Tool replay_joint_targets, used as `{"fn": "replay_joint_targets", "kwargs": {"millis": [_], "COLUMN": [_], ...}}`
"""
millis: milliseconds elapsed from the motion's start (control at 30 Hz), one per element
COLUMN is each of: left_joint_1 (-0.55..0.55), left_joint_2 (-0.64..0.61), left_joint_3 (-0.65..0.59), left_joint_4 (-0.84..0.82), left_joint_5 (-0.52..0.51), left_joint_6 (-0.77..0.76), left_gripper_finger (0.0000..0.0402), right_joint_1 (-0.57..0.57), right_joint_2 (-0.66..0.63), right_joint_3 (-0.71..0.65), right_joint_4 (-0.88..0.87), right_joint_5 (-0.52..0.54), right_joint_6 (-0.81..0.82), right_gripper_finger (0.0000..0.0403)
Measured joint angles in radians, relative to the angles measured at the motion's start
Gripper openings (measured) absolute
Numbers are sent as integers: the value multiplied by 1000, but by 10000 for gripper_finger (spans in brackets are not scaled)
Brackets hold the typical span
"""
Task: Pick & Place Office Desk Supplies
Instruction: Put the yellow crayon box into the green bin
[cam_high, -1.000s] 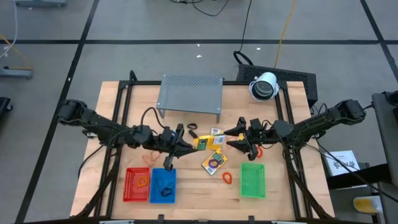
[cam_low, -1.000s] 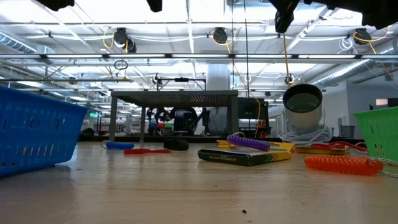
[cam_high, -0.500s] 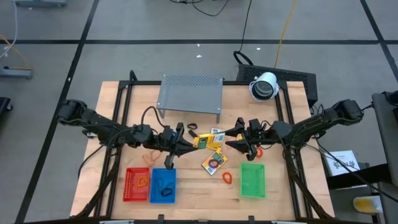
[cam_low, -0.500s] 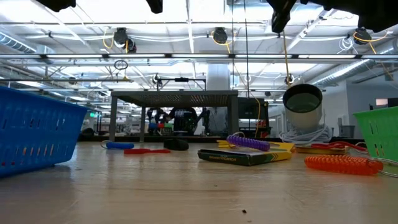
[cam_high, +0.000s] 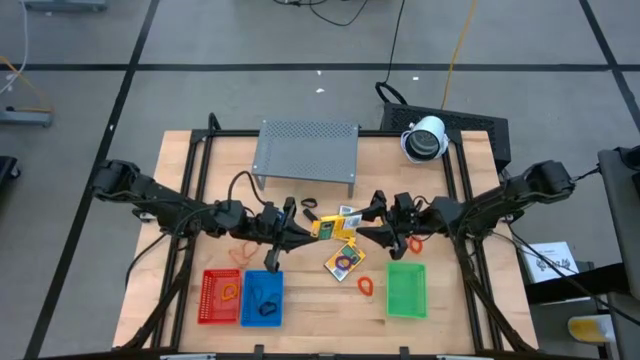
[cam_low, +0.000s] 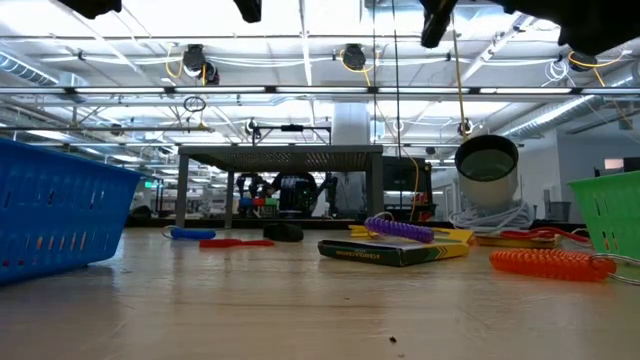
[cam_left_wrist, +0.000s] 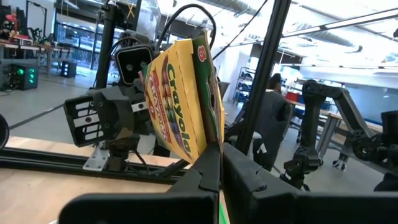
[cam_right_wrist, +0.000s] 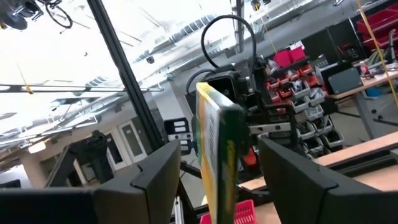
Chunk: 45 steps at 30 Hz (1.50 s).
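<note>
Left pincer (cam_left_wrist: 219, 163) is clamped on the crayon box (cam_left_wrist: 181, 96), held upright mid-air; right pincer (cam_right_wrist: 219, 163) gapes wide around its far end.

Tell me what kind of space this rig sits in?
Looks like a robotics lab or workshop: exposed ceiling ducts and strip lights, more robot arms on benches beyond the wooden table, and stacked parts bins.

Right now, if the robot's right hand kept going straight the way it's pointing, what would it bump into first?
Most likely the yellow crayon box. It stands edge-on between the right hand's open fingers, held up above the table by the left hand. Just behind the box is the left hand itself, though exact depth is hard to judge.
</note>
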Motion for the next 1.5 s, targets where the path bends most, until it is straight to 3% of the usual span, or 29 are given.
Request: {"fn": "replay_joint_targets", "kwargs": {"millis": [267,433,567,767,1267,1500], "left_joint_1": [0,0,0,0,-2,-16], "left_joint_2": [0,0,0,0,0,0], "left_joint_3": [0,0,0,0,0,0], "left_joint_4": [-8,-9,-9,-10,-10,-12], "left_joint_5": [-1,-2,-2,-2,-2,-1], "left_joint_6": [-19,-28,-28,-32,-27,-35], "left_gripper_finger": [5,11,4,21,33,128], "right_joint_1": [-5,-5,-5,-5,-5,-5], "right_joint_2": [53,54,54,54,53,53], "right_joint_3": [59,60,60,60,60,60], "right_joint_4": [-26,-23,-23,-23,-39,-41], "right_joint_5": [-51,-50,-50,-51,-75,-77], "right_joint_6": [-26,-29,-29,-60,-70,-80], "right_gripper_finger": [198,169,123,23,23,23]}}
